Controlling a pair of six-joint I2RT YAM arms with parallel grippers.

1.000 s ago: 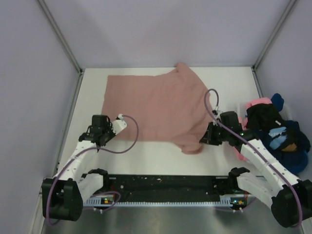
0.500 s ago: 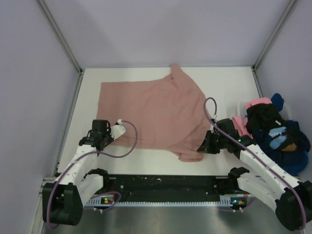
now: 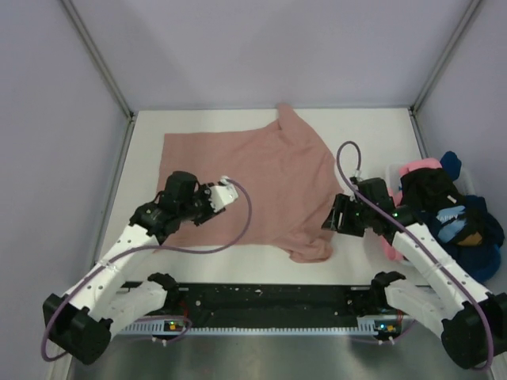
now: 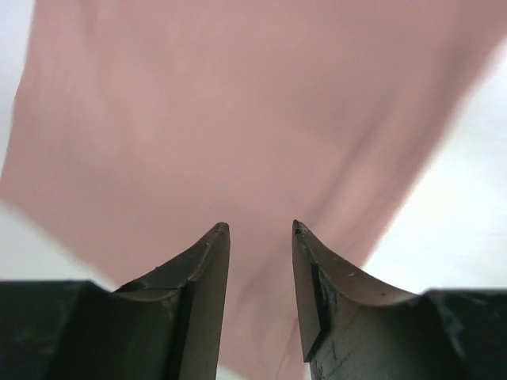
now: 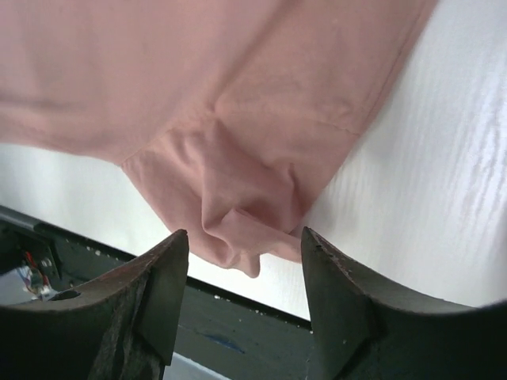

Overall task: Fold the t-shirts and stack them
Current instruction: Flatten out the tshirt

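A dusty rose-pink t-shirt (image 3: 253,178) lies spread flat on the white table, with one sleeve (image 3: 291,119) pointing to the back. Its near right corner (image 3: 310,247) is bunched up. My left gripper (image 3: 212,196) hovers over the shirt's near left part. In the left wrist view it (image 4: 260,229) is open with only the pink cloth (image 4: 238,119) beneath it. My right gripper (image 3: 337,222) stands at the shirt's right edge. It (image 5: 244,237) is open above the crumpled corner (image 5: 238,214), with nothing between the fingers.
A heap of other t-shirts (image 3: 444,214), pink, black, navy and light blue, sits in a clear bin at the right edge. A black rail (image 3: 269,297) runs along the near edge between the arm bases. Grey walls enclose the table.
Both grippers have opened and let go of the pink t-shirt after dragging it toward the near edge. The left arm swung right and forward over the cloth. The right gripper lifted slightly.
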